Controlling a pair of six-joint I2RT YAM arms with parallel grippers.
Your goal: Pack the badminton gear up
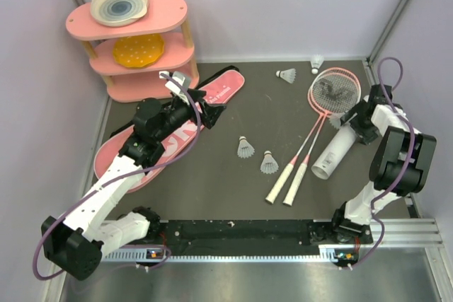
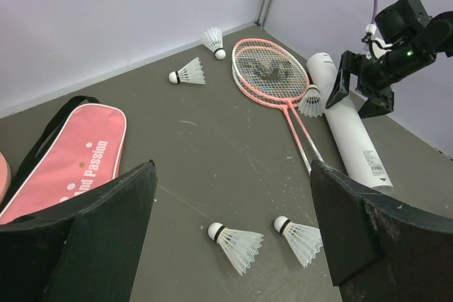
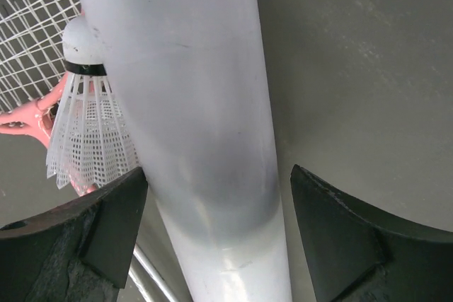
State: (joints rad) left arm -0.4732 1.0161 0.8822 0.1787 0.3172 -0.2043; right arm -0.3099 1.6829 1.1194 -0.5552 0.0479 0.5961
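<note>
The white tube (image 3: 198,104) lies on its side near the right edge of the table (image 1: 226,196), one end toward the near edge. My right claw (image 3: 216,203) hangs over its middle, fingers spread wide to either side and gripping nothing. One shuttlecock (image 3: 88,125) leans against the tube's left flank, just beside the two pink rackets (image 1: 311,132). Four more lie scattered, two mid-table and two toward the far right corner. My left claw (image 2: 233,217), also wide and empty, hovers above the pink bag (image 1: 223,86) by the left edge. As I judge it, the grip should come straight down, centred, and close gently, so the smooth tube neither rolls away nor knocks the leaning shuttlecock.
</note>
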